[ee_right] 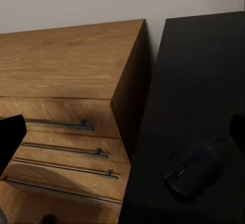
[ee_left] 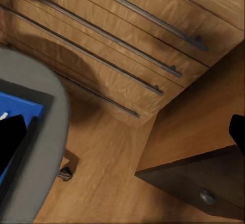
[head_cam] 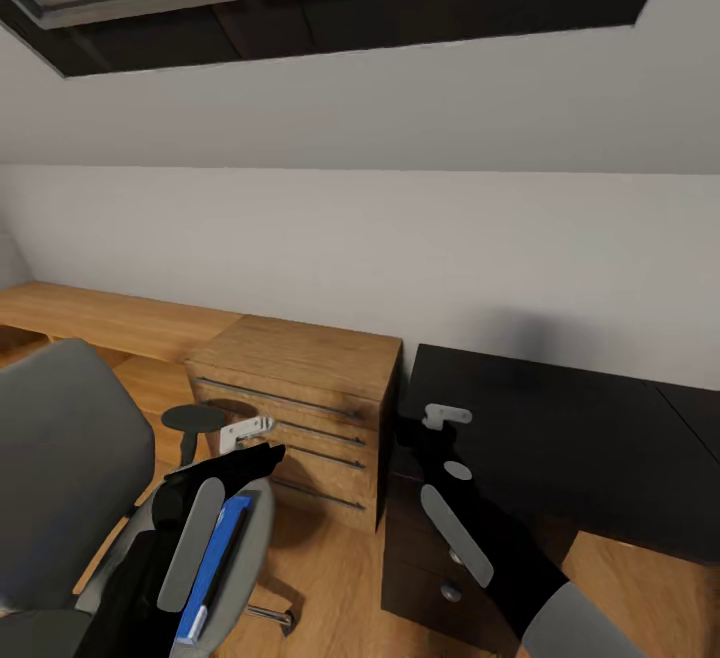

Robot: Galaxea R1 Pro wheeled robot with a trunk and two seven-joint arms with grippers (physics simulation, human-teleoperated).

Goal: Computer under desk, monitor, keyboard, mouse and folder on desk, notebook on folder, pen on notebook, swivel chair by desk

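Observation:
The blue folder (head_cam: 213, 560) lies on the seat of the grey swivel chair (head_cam: 60, 468), partly hidden under my left arm. My left gripper (ee_left: 122, 132) hangs open over the floor beyond the seat's edge, with the folder (ee_left: 19, 112) beside one finger. My right gripper (ee_right: 122, 132) is open above the left end of the black desk (head_cam: 560, 438). A black mouse (ee_right: 194, 170) rests on the desk (ee_right: 204, 81) just below it, untouched. I cannot make out the notebook or pen. Monitor, keyboard and computer are out of view.
A wooden chest (head_cam: 300, 388) with bar handles stands between the chair and the desk, close to both arms. The desk's black drawer unit (head_cam: 420, 578) with round knobs is below my right arm. A low wooden bench (head_cam: 100, 318) runs along the wall.

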